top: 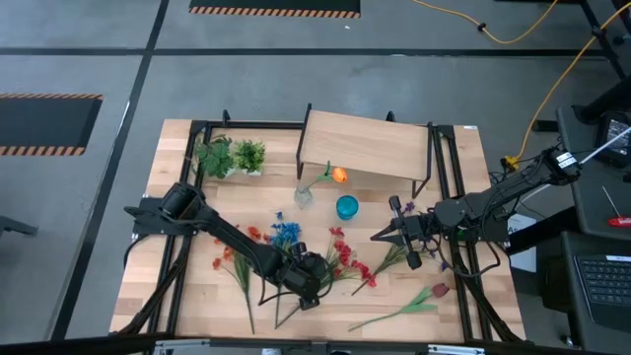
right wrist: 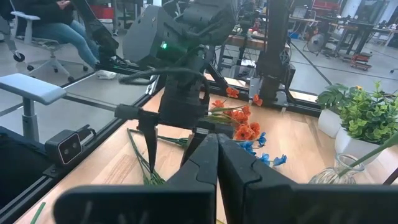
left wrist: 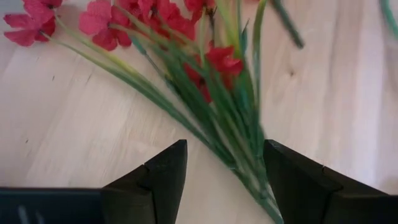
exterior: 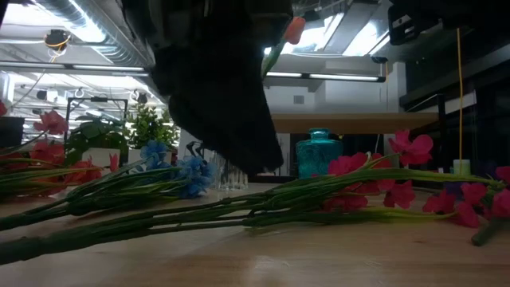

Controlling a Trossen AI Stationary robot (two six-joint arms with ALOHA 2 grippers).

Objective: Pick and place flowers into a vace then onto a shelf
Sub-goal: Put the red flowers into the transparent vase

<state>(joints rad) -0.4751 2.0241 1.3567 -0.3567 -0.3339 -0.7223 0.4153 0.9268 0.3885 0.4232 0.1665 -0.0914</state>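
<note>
left pincer (left wrist: 224,180) half open (straddling red-pink spray (left wrist: 186,68))

You have a teal glass jar (top: 346,207) standing upright just ahead of the right gripper (top: 380,237), a little off to one side, and well apart from the left gripper (top: 308,288). Two leafy green tufts (top: 232,156) in small white pots sit side by side at the table's far corner, far from both grippers and beyond the left one. Flowers lie on the wooden tabletop (top: 187,286) beside the left gripper. Off the table, behind the right gripper's arm, you can see a keyboard (top: 603,281). A yellow cable (top: 513,39) trails over the grey floor. A seated person (right wrist: 53,25) shows past the right gripper, beyond the table edge.
</note>
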